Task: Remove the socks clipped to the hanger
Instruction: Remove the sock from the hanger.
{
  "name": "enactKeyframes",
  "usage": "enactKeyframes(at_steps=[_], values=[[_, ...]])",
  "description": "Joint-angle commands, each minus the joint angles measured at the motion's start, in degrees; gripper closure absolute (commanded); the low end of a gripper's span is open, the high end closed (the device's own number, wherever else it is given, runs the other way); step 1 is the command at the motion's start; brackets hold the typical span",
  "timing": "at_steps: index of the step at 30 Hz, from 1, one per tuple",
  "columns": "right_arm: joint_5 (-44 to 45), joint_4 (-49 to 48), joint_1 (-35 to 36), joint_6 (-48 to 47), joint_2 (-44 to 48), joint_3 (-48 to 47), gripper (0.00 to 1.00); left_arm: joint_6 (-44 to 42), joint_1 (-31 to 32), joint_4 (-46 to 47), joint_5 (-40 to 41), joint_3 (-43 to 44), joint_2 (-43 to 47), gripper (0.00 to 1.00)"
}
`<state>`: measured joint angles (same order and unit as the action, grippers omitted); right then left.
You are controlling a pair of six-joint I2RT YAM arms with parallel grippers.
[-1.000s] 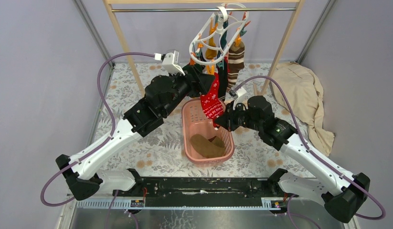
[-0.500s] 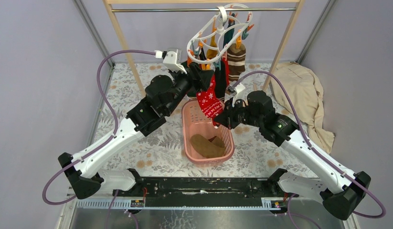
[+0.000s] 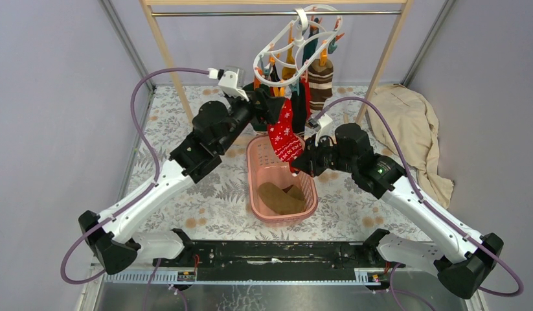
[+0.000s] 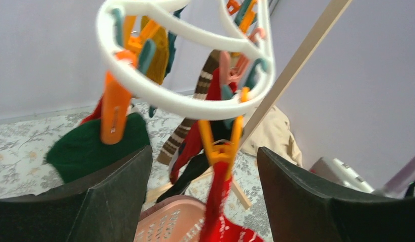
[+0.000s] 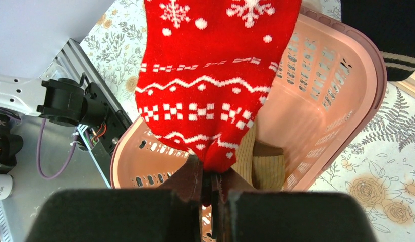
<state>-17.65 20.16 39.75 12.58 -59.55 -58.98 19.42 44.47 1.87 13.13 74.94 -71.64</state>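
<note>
1. A red fabric sock with white snowflake pattern [image 3: 286,136] hangs down from the white plastic oval double-ring hanger [image 4: 185,105]. Its upper end is held in an orange clip [image 4: 220,146], and its toe hangs just above a pink perforated plastic basket [image 3: 254,188].
2. The right gripper [image 5: 211,176] is pinched tight on the toe of the red sock. The fingers are pressed together, with only the fabric between them.
3. The left gripper [image 4: 205,201] is spread wide just below the hanger's ring. One finger sits on each side of the orange clip and the top of the red sock, and neither finger touches them.
4. More socks are clipped to the hanger. A dark green one [image 4: 89,148] is beside the left gripper's left finger, a mustard one [image 4: 157,53] is behind the ring, a black one [image 3: 301,107] is next to the red sock, and a brown-and-white striped one [image 3: 320,81] is on the far right.
5. The hanger's hook is over the top bar of a tall wooden rack [image 3: 163,45] at the back of the desk [image 3: 205,207], which has a floral covering.
6. Inside the basket, below the red sock, lie olive-brown socks [image 3: 280,197].
7. A large crumpled beige cloth [image 3: 412,136] lies at the right of the desk, well apart from the basket.
</note>
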Motion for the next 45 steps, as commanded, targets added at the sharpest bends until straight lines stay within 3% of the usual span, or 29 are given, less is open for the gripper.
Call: enactKeyframes(at_steps=[1,3,13,21,26,38,45], values=[[-1.30,-0.42,0.35,-1.15,0.40,-2.79,1.00,0.10,-4.30,3.62,-6.81,-2.83,4.86,0.12],[-1.23,-0.19,0.40,-1.35,0.46,-2.76,1.00,1.00,-6.42,3.80,-9.60,-4.39,6.70,0.02],[-1.75,-0.81,0.37,-1.24,-0.37,-2.89,1.00,3.60,-9.23,4.27,-22.24,-1.32,2.66,0.01],[-1.82,-1.02,0.37,-1.20,-0.66,-2.74,1.00,3.67,-7.81,3.49,-21.07,0.73,0.28,0.02],[-1.89,-1.43,0.40,-0.83,-0.58,-2.13,1.00,2.82,-6.90,3.61,-19.81,2.93,-2.03,0.14],[-1.73,-0.87,0.37,-1.30,-0.65,-2.20,1.00,1.38,-5.65,1.85,-16.12,6.31,-5.21,0.22],[-2.09,-1.61,0.37,-1.10,-0.66,-1.29,1.00,0.89,-5.62,1.72,-15.32,6.49,-4.94,0.35]])
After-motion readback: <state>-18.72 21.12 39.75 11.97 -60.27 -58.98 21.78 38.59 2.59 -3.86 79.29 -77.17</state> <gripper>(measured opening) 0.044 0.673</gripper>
